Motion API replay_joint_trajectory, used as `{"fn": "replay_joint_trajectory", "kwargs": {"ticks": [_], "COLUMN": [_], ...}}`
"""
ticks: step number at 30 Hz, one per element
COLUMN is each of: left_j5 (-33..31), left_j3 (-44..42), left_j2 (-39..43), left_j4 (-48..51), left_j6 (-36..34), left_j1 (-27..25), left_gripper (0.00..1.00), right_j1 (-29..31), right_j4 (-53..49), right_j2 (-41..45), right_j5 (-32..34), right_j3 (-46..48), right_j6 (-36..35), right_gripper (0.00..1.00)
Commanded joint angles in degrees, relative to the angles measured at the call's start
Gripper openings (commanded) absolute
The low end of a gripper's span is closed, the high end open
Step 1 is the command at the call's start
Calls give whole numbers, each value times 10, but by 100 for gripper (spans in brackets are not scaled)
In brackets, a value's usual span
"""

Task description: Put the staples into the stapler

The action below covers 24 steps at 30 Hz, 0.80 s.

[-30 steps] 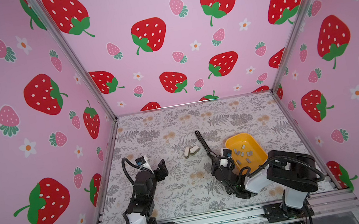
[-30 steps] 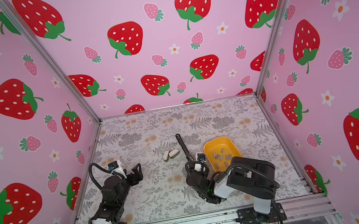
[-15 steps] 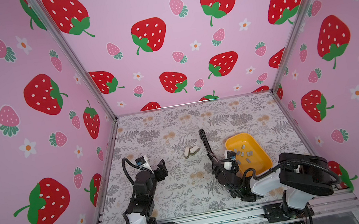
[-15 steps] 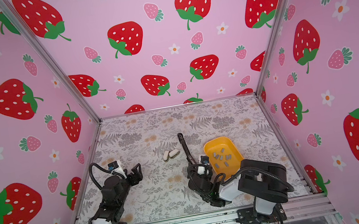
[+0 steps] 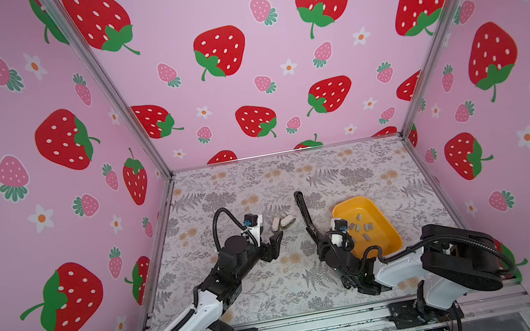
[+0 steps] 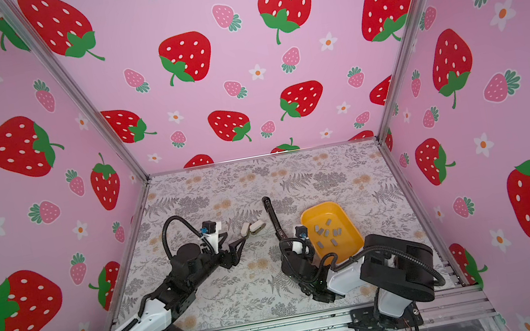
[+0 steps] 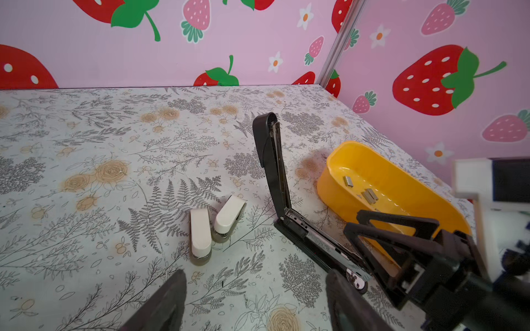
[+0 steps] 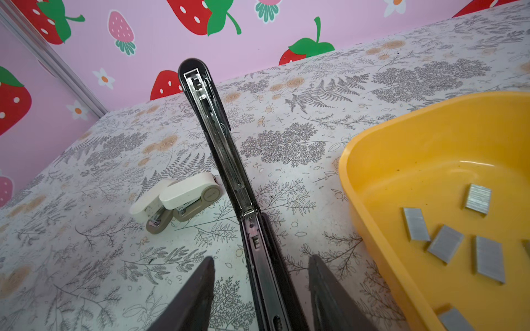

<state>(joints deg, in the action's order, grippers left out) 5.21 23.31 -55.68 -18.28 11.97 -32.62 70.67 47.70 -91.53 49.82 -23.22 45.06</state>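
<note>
My right jaws stand part open, one on each side of the base of the black stapler. The right wrist view shows a strip of bare desk between each jaw and the base, so they straddle it without gripping. My left jaws are spread wide with nothing between them. They hang well above the desk just short of two small white staplers that lie side by side and touch.

The right arm is folded. Its elbow sits at the front right, the forearm runs low across the desk toward the middle, and the wrist turns toward the back wall. The left arm reaches forward from the front left corner, bent sharply at the elbow and pointing at the white pair.

The stapler is open. Its base lies flat on the desk and its lid is swung up and leans back. The staples lie loose as short grey strips on the floor of a yellow tray, just beside the stapler on its right in both top views.

Only the right wrist view looks down the metal channel inside the raised lid. The left wrist view shows the stapler from the side, with its hinge angle and the right jaws over the front end of the base. In both top views the right wrist hides those jaw tips, and the tray sits right beside that wrist.
</note>
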Motion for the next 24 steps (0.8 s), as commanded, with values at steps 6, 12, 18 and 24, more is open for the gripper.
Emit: {"fn": "replay_joint_trajectory", "kwargs": {"ticks": [6,12,18,24], "left_j5": [75,56,30,-22], "left_j3": [180,297,382,427], "left_j2": [-212,-384,-487,-546], "left_j4": [-23,-19,4,19], "left_j6": [6,9,1,2], "left_j1": [-6,-9,-6,9], "left_gripper": [77,75,74,74], "right_j1": [-2,-2,-3,-3], "right_j4": [39,39,33,30], "right_j2": [-44,-66,-74,-92], "right_j5": [-29,-18,-10,-8], "right_j3": [18,17,16,9], "right_j6": [5,10,25,41], "right_gripper": [58,55,46,39]}}
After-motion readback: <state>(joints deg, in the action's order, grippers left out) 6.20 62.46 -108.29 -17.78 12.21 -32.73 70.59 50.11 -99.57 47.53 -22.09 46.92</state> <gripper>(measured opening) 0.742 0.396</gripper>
